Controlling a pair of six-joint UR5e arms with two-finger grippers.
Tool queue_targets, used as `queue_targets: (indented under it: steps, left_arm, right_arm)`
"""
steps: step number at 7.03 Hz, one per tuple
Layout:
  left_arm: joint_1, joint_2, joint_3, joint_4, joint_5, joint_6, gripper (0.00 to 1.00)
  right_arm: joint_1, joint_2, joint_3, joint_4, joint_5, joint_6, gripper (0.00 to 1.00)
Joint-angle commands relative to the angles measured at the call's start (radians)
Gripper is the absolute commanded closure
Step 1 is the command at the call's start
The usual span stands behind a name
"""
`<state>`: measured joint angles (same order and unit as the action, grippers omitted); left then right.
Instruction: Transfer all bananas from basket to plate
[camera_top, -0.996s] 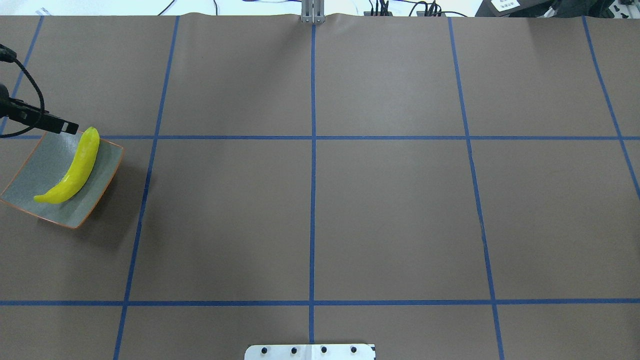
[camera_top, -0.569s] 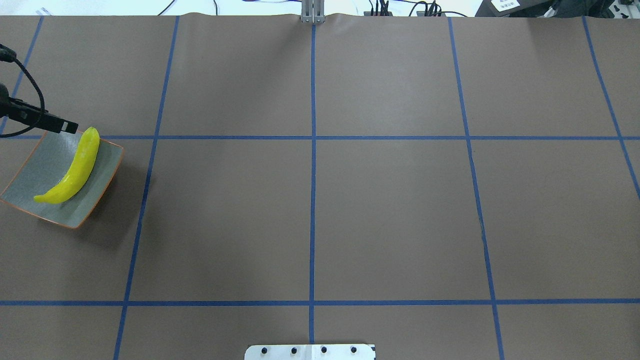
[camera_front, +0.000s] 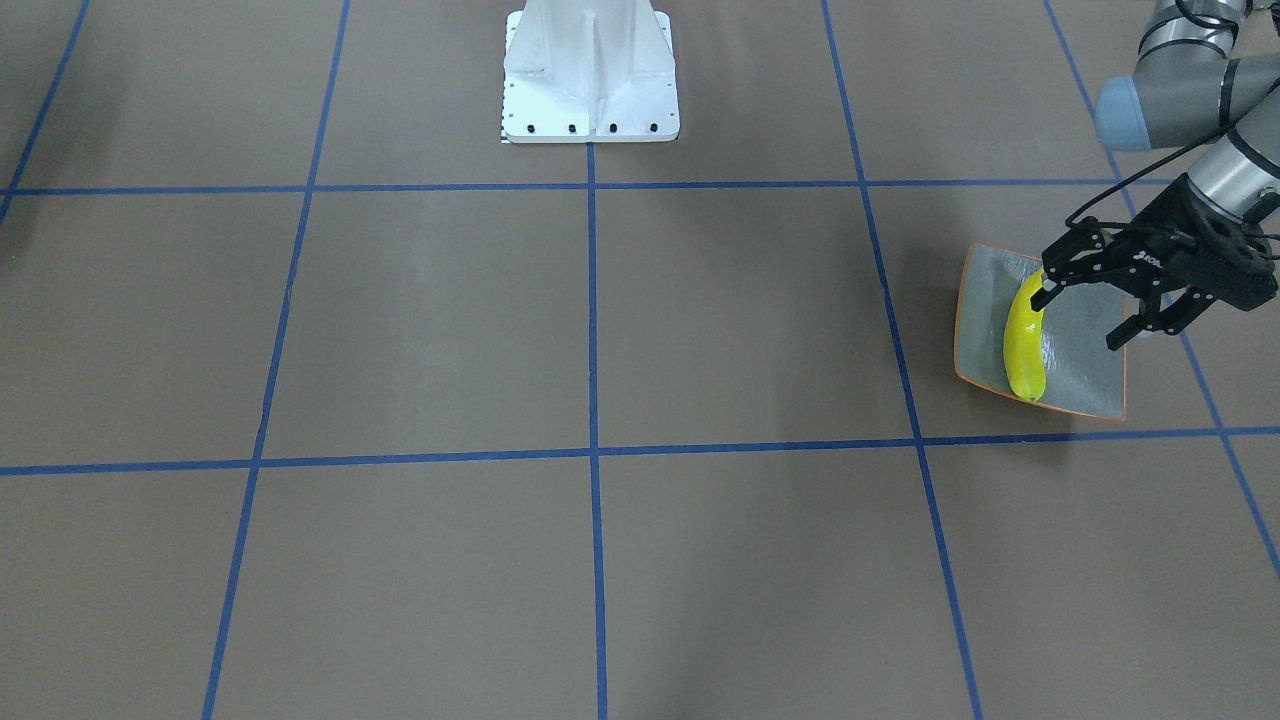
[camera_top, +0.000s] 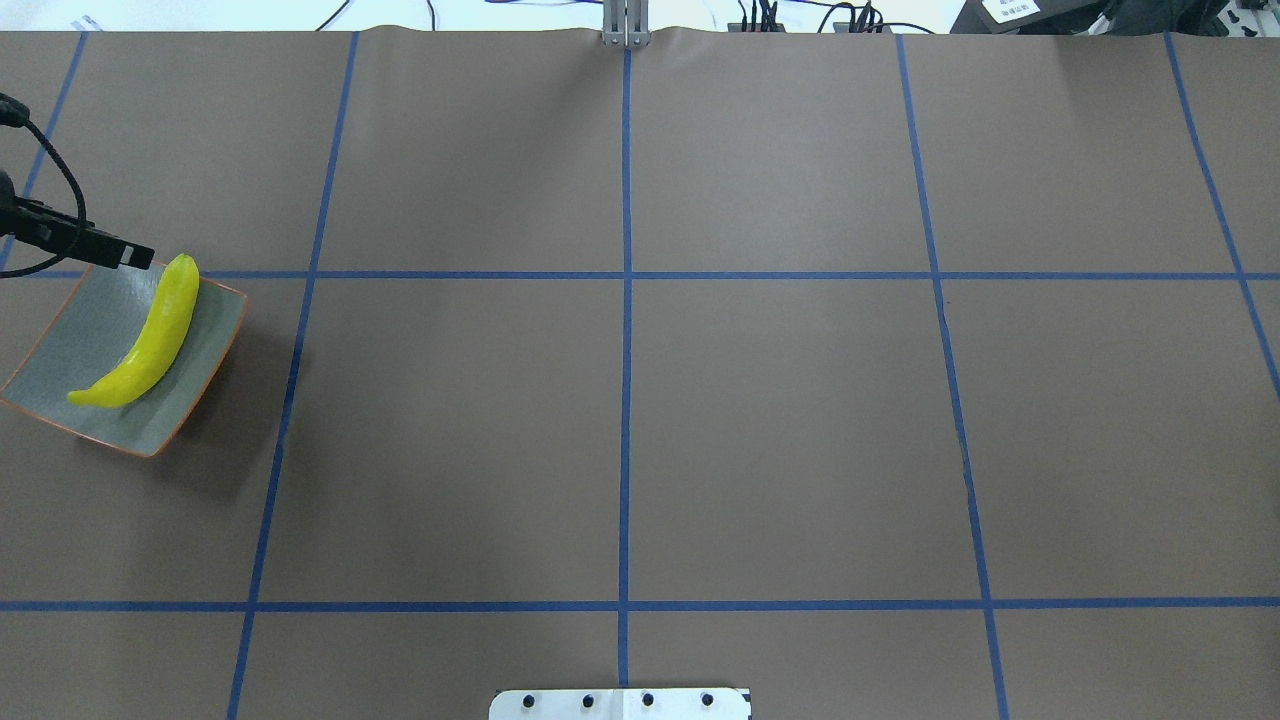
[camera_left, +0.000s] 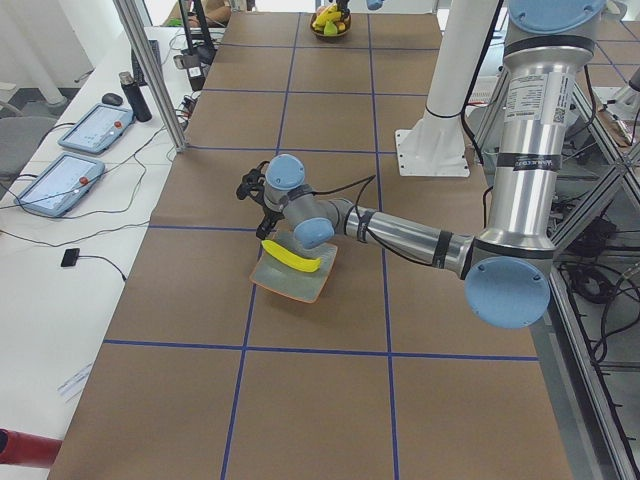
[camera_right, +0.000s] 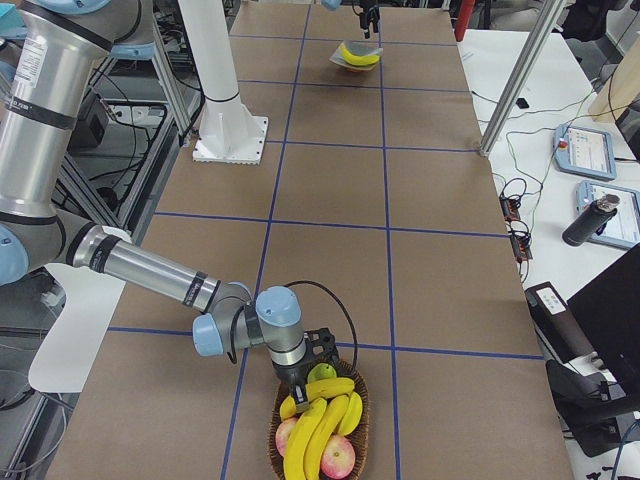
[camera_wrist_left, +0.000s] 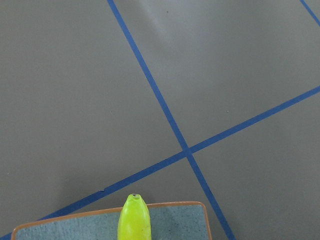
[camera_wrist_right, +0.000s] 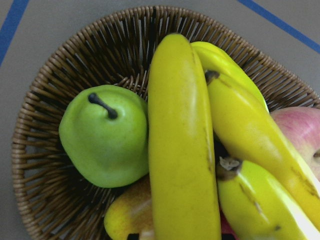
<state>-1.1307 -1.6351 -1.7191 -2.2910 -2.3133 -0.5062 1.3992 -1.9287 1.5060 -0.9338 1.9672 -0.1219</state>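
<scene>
One yellow banana (camera_front: 1022, 335) lies on the grey-green plate (camera_front: 1085, 375) with the orange rim, at the table's left end (camera_top: 70, 340). My left gripper (camera_front: 1085, 315) hovers just above the plate, open and empty, one finger beside the banana's near tip. The left wrist view shows the banana's tip (camera_wrist_left: 134, 220) and the plate's rim (camera_wrist_left: 175, 205). Four bananas (camera_wrist_right: 180, 140) lie in the wicker basket (camera_wrist_right: 50, 100) at the table's right end (camera_right: 355, 390). My right gripper (camera_right: 300, 385) is over the basket's edge; I cannot tell if it is open.
A green pear (camera_wrist_right: 102, 135) and a red apple (camera_wrist_right: 300, 130) share the basket with the bananas. The white robot base (camera_front: 590, 70) stands at the table's middle edge. Blue tape lines cross the brown table.
My left gripper has not moved. The banana and plate have not moved.
</scene>
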Motion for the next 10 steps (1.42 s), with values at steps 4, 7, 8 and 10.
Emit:
queue_targets:
  steps: [4,7,8,10]
  left_arm:
    - [-0.001,0.001,0.0,-0.007,0.0,0.0,0.0]
    - [0.0,0.003,0.001,-0.007,0.0,-0.002,0.0]
    - [0.0,0.003,0.001,-0.005,0.0,-0.002,0.0]
    - [0.0,0.003,0.006,-0.007,-0.002,-0.003,0.0]
  right_arm:
    - [0.0,0.002,0.013,0.001,0.004,-0.016,1.0]
    - [0.004,-0.003,0.068,-0.006,0.025,-0.019,1.0]
    - [0.014,-0.009,0.088,-0.008,0.028,-0.031,1.0]
    - [0.053,-0.003,0.112,-0.011,0.05,-0.039,1.0]
